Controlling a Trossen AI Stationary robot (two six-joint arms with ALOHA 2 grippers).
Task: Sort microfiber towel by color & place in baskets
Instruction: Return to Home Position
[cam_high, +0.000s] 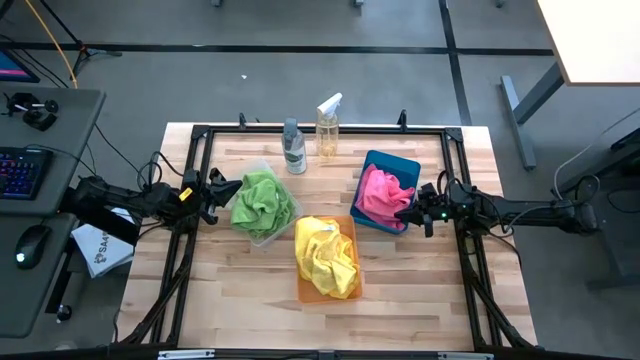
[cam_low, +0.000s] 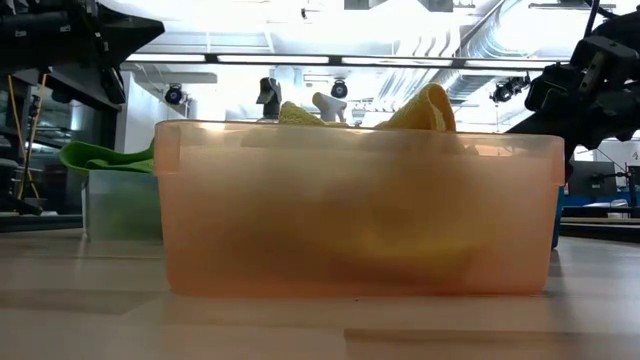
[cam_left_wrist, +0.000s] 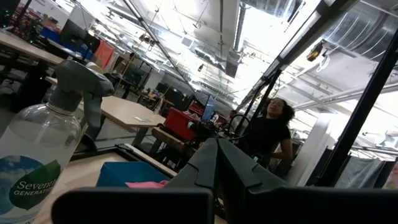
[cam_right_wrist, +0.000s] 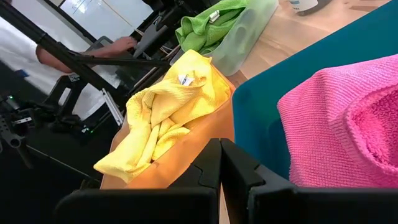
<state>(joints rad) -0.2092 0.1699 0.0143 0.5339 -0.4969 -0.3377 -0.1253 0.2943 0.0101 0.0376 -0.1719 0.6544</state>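
Yellow towels heap the orange bin nearest me. Behind, green towel fills the clear bin, pink towel the teal bin. Left gripper hangs just beside the clear bin, right gripper at the teal bin's rim, both seemingly pressed together, empty; I'd pull each outward. Wood table; lab beyond.

left gripper closed, right gripper closed

left arm: black, yellow mark | right arm: black, green light
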